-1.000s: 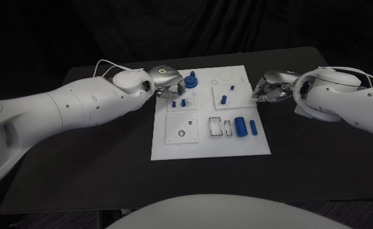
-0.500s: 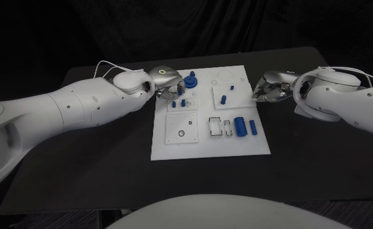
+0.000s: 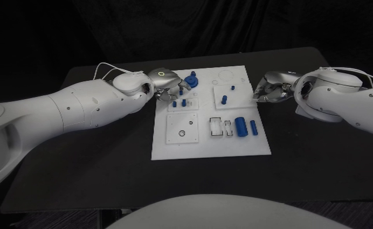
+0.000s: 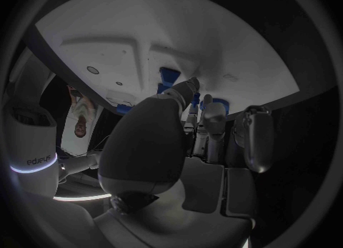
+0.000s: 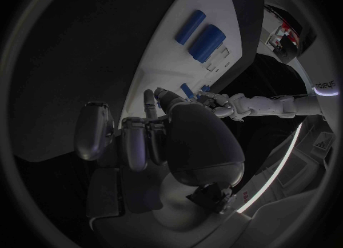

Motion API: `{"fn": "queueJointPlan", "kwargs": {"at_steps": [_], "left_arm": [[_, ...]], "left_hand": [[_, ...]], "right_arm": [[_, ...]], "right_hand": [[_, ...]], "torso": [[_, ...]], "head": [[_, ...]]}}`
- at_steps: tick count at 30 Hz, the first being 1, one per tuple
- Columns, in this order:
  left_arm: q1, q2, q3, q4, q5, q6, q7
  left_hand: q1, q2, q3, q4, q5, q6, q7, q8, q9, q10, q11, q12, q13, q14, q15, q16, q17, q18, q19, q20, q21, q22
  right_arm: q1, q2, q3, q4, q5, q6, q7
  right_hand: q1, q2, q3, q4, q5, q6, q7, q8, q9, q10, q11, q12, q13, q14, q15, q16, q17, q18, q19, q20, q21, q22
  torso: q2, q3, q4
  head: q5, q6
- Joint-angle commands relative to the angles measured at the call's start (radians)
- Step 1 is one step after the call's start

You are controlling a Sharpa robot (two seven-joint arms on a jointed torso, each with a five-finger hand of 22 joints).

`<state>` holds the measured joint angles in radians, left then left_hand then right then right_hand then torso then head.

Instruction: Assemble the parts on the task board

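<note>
Basically: flat white task board (image 3: pixel 209 151) mid-table, smooth blue cylinder parts (image 3: pixel 241 126) on it. Left hand (image 3: pixel 165 84) at its far-left corner, fingers curled; grip unclear. Right hand (image 3: pixel 269 90) off its right edge, curled, holding nothing.

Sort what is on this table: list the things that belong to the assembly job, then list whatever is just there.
Job:
task board
round blue part at the left hand
small blue pegs
blue peg
two blue cylinders lying flat
right hand at the board's edge

Just there:
black table
</note>
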<state>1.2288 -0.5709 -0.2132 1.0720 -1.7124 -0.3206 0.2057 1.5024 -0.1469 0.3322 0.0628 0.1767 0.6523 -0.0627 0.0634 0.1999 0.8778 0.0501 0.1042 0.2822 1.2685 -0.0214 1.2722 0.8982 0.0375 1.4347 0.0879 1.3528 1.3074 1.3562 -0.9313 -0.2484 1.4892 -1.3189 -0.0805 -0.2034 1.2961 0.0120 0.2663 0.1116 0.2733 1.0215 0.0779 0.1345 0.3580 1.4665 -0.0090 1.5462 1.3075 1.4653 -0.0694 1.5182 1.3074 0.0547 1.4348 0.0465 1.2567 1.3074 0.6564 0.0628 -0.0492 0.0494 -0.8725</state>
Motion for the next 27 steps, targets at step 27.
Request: {"fn": "queueJointPlan", "kwargs": {"at_steps": [27], "left_arm": [[-0.002,-0.297,0.000,0.217,1.151,-0.184,0.589]], "left_hand": [[-0.169,0.106,-0.043,0.226,0.241,0.169,0.138,0.007,-0.064,-0.287,0.012,0.071,-0.046,-0.901,0.079,-0.840,-0.613,0.085,-1.057,0.027,-1.123,-0.194]], "right_arm": [[0.093,-0.058,0.001,0.068,0.005,-0.179,0.050]], "right_hand": [[0.031,-0.063,0.059,-0.003,0.000,0.000,0.013,-0.012,0.023,-0.482,0.020,-0.930,-0.579,0.057,0.011,-0.220,0.004,0.026,0.009,-0.001,-0.086,0.137]], "torso": [[-0.005,-0.0130,0.0128]], "head": [[0.006,0.000]]}}
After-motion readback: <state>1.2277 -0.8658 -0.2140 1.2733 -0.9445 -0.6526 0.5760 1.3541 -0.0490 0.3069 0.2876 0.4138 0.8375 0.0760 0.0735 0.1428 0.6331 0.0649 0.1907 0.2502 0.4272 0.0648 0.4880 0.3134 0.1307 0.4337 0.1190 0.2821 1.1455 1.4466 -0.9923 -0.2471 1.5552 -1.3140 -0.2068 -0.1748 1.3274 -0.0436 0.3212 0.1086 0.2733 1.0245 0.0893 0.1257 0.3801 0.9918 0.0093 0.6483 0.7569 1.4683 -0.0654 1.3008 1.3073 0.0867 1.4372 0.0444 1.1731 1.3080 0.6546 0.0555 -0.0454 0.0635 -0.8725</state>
